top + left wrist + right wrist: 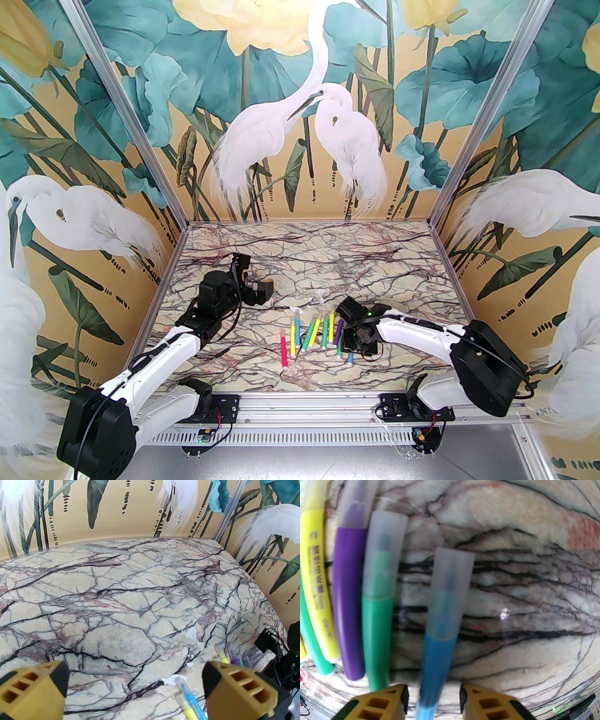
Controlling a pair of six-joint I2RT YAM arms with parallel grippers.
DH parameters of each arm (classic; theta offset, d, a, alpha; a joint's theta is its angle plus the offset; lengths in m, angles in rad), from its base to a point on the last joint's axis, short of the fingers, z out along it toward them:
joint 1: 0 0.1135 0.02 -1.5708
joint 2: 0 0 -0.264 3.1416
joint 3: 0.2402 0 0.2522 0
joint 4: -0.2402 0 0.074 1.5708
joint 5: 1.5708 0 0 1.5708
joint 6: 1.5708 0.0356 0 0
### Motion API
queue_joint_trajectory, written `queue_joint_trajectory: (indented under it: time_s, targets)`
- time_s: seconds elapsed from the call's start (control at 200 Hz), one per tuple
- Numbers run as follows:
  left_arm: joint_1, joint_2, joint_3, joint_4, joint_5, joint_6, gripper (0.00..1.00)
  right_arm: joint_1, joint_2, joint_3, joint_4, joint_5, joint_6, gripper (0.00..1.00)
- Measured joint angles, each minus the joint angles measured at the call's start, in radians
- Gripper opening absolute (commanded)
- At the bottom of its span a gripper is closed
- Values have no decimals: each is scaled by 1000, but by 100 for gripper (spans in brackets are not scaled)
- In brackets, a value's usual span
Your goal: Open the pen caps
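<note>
Several coloured pens [314,335] lie side by side mid-table. In the right wrist view, clear whitish pen caps sit on the blue pen [451,590], the green pen [383,555] and the purple pen [355,503]. My right gripper [433,700] points down over the row's right end [358,340]. It is open, with a yellow finger on either side of the blue barrel [437,662] and small gaps between. My left gripper [136,684] hovers open and holding nothing, left of and behind the pens [262,287].
The marble-patterned table [304,253] is walled on three sides by painted panels. Whitish patches [191,633] mark the surface just behind the pens. There is free room toward the back and on the left. A yellow pen [314,578] and another green one lie left of the purple.
</note>
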Motion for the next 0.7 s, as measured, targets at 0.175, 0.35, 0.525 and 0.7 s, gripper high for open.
queue_joint_trajectory:
  time_s: [0.175,0.35,0.525,0.7]
  targets:
    - [0,-11,0,-2,0,0,99,0,3,0,-4,9,7,38]
    - [0,-12,0,-6,0,0,99,5,19,10,-18,30,12,35]
    - [0,-12,0,-7,0,0,99,10,41,28,-37,40,19,32]
    - [0,-12,0,-7,0,0,99,27,66,49,-58,69,24,31]
